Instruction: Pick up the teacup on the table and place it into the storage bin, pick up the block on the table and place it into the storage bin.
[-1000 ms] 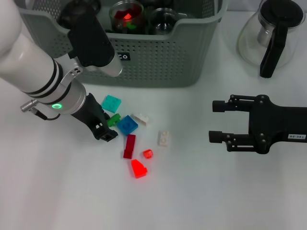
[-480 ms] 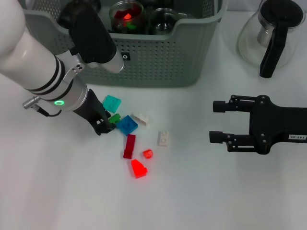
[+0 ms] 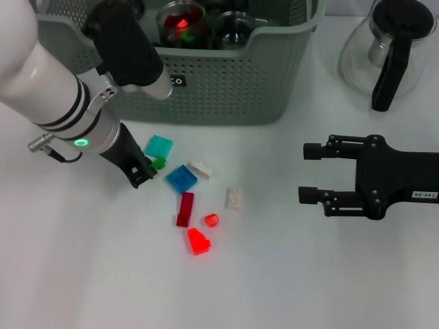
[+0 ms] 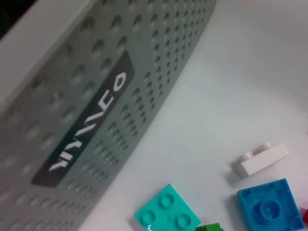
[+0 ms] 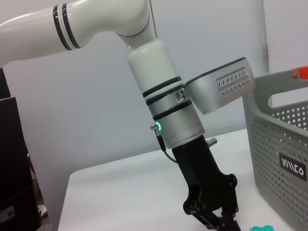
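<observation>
Blocks lie scattered on the table; the green block [image 3: 159, 163] sits at the left gripper [image 3: 139, 173], which has closed on it. Right gripper [image 3: 310, 173] rests open, well apart. Bin [image 3: 226, 82] stands just behind.

The left arm [image 3: 48, 86] is glossy white and tubular, banded with 2 thin black rings just above a silver-grey wrist collar. A small green ring light [image 3: 81, 142] glows on that collar, and a thin black cable with a metal plug [image 3: 40, 145] loops out beside it. A grey box with a perforated face [image 5: 221, 85] is fixed to the wrist. The left hand [image 3: 140, 171] is matt black, built of jointed, bolted links. The right hand [image 3: 311, 175] is also matt black, with 2 rod-like fingers [image 3: 313, 151] and a boxy body carrying a small white label [image 3: 424, 195].
</observation>
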{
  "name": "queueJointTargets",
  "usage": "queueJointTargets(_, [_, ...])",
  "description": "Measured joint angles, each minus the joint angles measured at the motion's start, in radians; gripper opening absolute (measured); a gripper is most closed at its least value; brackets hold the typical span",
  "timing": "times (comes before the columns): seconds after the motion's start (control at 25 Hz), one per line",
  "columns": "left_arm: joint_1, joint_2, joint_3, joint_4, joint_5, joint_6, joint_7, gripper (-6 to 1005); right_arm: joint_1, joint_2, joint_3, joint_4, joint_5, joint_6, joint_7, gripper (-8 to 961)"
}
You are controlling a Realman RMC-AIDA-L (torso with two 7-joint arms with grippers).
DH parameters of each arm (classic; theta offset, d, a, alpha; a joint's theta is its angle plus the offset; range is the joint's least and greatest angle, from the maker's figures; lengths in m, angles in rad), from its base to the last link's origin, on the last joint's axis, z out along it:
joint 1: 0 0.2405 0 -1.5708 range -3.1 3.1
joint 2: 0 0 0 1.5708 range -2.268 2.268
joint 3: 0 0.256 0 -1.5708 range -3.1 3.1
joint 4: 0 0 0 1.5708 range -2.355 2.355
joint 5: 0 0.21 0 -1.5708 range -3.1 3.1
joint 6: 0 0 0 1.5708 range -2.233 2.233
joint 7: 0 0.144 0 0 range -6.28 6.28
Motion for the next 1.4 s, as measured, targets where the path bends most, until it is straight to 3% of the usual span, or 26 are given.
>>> queueJointTargets(0.16, [0.005, 0.001, -0.032, 0.044, -0.009, 0.044, 0.006, 125, 0.000, -0.001, 0.000, 0.000, 0.000, -0.001, 0.000, 761])
queueJointTargets(0.36, [-0.014, 0.003, -0.160, 0.060, -0.056, 0.152, 0.068, 114, 0.001, -0.001, 0.002, 0.000, 0.000, -0.003, 0.000, 761])
queueJointTargets(0.56, [-0.055, 0.021, -0.474, 0.015, -0.196, 0.364, 0.244, 113, 0.007, 0.000, 0.002, 0.000, 0.000, -0.003, 0.000, 761])
queueJointTargets(0.64, [-0.080, 0.057, -0.615, -0.064, -0.271, 0.464, 0.327, 114, 0.008, 0.002, 0.001, 0.000, 0.000, -0.003, 0.000, 761])
queueJointTargets(0.72, [-0.097, 0.111, -0.719, -0.177, -0.350, 0.548, 0.403, 114, 0.009, 0.003, 0.002, 0.000, 0.000, -0.003, 0.000, 761])
queueJointTargets(0.76, [-0.103, 0.142, -0.759, -0.243, -0.393, 0.580, 0.437, 115, 0.009, 0.003, 0.002, 0.000, 0.000, -0.003, 0.000, 761])
queueJointTargets(0.84, [-0.108, 0.226, -0.834, -0.416, -0.505, 0.633, 0.513, 115, 0.009, 0.003, 0.002, 0.000, 0.000, -0.003, 0.000, 760])
queueJointTargets(0.96, [-0.107, 0.303, -0.897, -0.585, -0.645, 0.661, 0.575, 116, 0.009, 0.003, 0.002, 0.000, 0.000, -0.002, 0.000, 760])
queueJointTargets(1.08, [-0.110, 0.307, -0.963, -0.618, -0.747, 0.660, 0.537, 117, 0.010, 0.003, 0.002, 0.000, 0.000, -0.001, 0.000, 761])
queueJointTargets(1.2, [-0.139, 0.293, -1.014, -0.585, -0.828, 0.639, 0.411, 118, 0.013, 0.003, 0.002, 0.000, 0.000, -0.001, 0.000, 761])
queueJointTargets(1.32, [-0.190, 0.286, -1.006, -0.497, -0.862, 0.577, 0.249, 119, 0.014, 0.003, 0.002, 0.000, 0.000, 0.002, 0.000, 761])
queueJointTargets(1.4, [-0.226, 0.290, -0.951, -0.424, -0.838, 0.508, 0.135, 119, 0.014, 0.004, 0.002, 0.000, 0.000, 0.004, 0.000, 761])
